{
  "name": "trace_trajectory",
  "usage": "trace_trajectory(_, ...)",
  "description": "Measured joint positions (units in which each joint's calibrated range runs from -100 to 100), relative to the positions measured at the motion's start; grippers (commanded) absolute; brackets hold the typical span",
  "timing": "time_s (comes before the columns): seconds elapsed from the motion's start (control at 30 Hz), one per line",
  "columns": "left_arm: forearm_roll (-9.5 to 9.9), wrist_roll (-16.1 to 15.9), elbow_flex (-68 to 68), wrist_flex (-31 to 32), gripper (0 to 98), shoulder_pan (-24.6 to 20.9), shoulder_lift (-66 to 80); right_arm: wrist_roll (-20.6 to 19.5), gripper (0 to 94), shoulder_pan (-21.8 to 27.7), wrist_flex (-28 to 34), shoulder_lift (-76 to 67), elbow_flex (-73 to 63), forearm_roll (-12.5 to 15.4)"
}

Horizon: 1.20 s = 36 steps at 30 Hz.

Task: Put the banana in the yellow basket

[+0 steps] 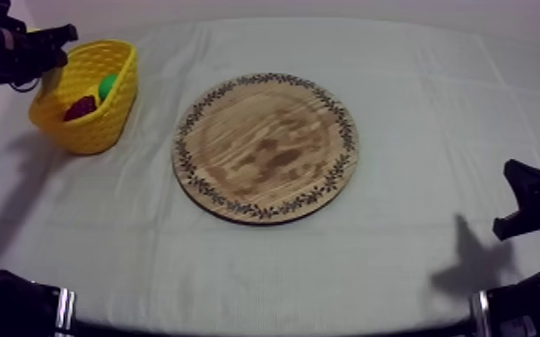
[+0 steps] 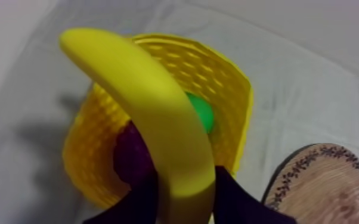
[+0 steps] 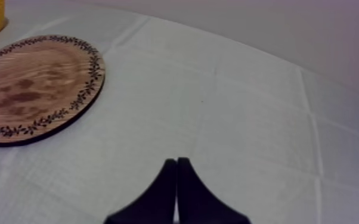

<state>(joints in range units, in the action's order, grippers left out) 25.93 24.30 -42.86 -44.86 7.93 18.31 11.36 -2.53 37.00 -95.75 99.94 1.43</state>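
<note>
Checking in from the remote station: the bench [image 1: 417, 134] is covered in a grey-white cloth with fold creases running across it in a loose grid, and there's just a plain pale wall past the far edge. Roughly mid-bench lies the round wooden board [image 1: 266, 148], flat, with strong brown grain and a dark leafy pattern round its rim, and nothing on it. Over at the far left sits the yellow basket [image 1: 103, 116], an oval thing with a ribbed, woven-look wall, well apart from the board. Inside it I can see a smooth green toy fruit [image 1: 108, 86] and a dark purple toy fruit [image 1: 81, 108] beside it. My left tool [image 1: 36, 54] is up at the basket's far side, and from its own camera the two black fingers [image 2: 235, 199] are pinching a smooth, curved yellow toy banana [image 2: 158, 119] near one end. The banana arches up over the basket's opening, with the green fruit [image 2: 201, 112] and the purple one [image 2: 131, 158] showing behind it and the board's edge off to the side. My right tool [image 1: 534, 202] sits low at the right side of the bench, well apart from the board. On its wrist cam the fingers [image 3: 176, 190] are pressed together into a narrow wedge with nothing between them, above bare cloth.
</note>
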Motion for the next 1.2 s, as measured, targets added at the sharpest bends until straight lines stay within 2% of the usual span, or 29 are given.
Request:
trace_trajectory(0.2, -1.42, -4.78, 1.32, 4.27, 14.1, -2.34, -3.16, 0.00, 0.3, 0.00, 0.00, 0.00, 0.00, 0.00)
trace_trajectory(0.33, -1.82, -6.85, 2.96, 7.15, 13.9, -3.55, -5.81, 0.00, 0.3, 0.00, 0.00, 0.00, 0.00, 0.00)
trace_trajectory(0.7, -3.10, -7.94, 8.50, 9.27, 13.8, -4.22, -15.78, 0.00, 0.3, 0.00, 0.00, 0.00, 0.00, 0.00)
trace_trajectory(1.07, -3.43, -8.89, 10.12, 9.65, 11.5, -4.65, -22.43, 0.00, 0.3, 0.00, 0.00, 0.00, 0.00, 0.00)
trace_trajectory(1.13, -3.43, -9.03, 10.12, 9.65, 12.5, -4.74, -22.90, 0.00, 0.3, 0.00, 0.00, 0.00, 0.00, 0.00)
trace_trajectory(1.2, -3.48, -9.09, 10.27, 9.65, 21.0, -4.79, -23.30, 0.00, 0.3, 0.00, 0.00, 0.00, 0.00, 0.00)
